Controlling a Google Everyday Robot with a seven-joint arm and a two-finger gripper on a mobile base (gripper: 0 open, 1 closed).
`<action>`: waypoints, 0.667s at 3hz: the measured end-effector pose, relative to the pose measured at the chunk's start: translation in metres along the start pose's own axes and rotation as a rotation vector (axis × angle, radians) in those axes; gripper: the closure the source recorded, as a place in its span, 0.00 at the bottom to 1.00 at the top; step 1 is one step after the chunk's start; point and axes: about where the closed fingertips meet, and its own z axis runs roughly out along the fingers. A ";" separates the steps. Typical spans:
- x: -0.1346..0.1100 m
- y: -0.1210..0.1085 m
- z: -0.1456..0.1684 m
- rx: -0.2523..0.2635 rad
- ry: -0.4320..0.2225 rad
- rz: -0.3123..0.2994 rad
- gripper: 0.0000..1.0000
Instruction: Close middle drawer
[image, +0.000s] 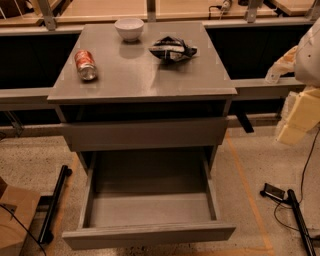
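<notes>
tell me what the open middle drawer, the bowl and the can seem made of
Middle drawer: perhaps painted metal or laminate, matte grey, no grain showing. Bowl: likely ceramic, glossy white. Can: thin metal, shiny end, red printed wall. The gripper, cream plastic by its look, hangs at the right edge, apart from the cabinet.
</notes>
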 end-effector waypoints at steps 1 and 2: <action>0.004 -0.004 0.010 -0.013 -0.019 -0.009 0.37; 0.015 -0.007 0.036 -0.048 -0.039 -0.013 0.60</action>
